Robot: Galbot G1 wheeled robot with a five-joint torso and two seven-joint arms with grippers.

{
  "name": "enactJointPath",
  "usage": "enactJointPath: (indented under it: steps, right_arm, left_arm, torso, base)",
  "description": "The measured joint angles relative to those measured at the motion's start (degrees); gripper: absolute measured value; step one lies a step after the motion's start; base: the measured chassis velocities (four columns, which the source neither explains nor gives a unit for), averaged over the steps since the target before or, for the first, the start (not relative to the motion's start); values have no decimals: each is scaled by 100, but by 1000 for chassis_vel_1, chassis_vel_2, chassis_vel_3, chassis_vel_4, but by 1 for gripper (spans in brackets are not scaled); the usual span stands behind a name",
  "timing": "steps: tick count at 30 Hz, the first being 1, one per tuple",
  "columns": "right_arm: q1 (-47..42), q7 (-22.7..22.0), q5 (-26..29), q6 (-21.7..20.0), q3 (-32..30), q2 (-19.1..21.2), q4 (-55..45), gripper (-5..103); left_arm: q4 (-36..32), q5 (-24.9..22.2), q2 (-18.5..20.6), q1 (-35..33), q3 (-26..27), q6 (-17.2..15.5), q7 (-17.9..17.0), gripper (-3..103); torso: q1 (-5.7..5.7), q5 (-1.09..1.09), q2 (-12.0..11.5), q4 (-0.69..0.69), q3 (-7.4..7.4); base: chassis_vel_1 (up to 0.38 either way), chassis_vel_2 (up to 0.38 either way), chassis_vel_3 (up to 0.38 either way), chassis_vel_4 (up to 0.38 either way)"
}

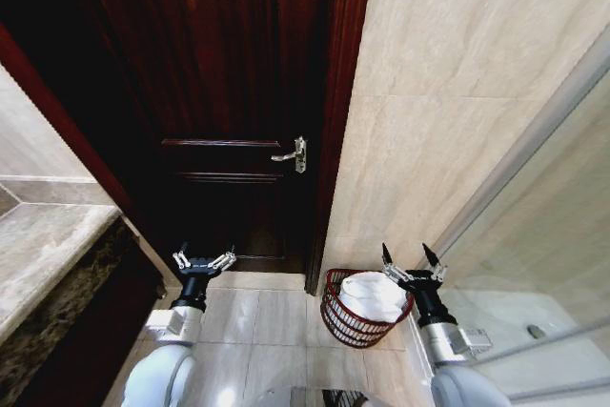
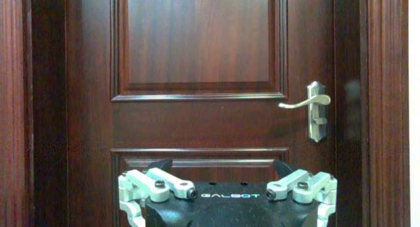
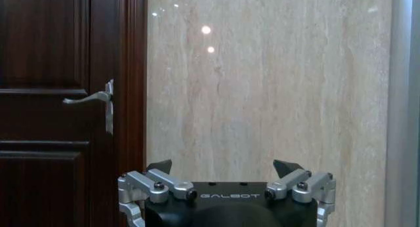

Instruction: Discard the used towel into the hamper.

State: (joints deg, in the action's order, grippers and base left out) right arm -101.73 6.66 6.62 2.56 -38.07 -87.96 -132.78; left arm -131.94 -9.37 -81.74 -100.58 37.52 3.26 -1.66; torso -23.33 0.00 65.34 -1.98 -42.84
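towel [image 1: 374, 295] sits in hamper [image 1: 345, 323]; right gripper [image 1: 410, 263] spread above its rim | left gripper [image 1: 204, 261] spread, empty | risk: right arm clips hamper

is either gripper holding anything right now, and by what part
Nothing is held. The left gripper and right gripper are both open and empty; the white towel already lies in the hamper.

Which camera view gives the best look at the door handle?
The left wrist view: the door handle faces the camera, so its lever and whole plate are plain. The right wrist view shows it near the door's edge, plate seen almost edge-on. The head view shows it small and from above.
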Motion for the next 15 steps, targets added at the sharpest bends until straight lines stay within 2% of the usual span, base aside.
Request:
enactJointPath:
  steps: [15]
  right_arm:
    - [-1, 12, 12, -15, 24, 45, -19, 100]
  left_arm:
    - [-4, -14, -57, 20, 65, -4, -2, 100]
  torso:
    - [-204, 0, 451, 0, -248]
  base:
    - [0, 0, 0, 0]
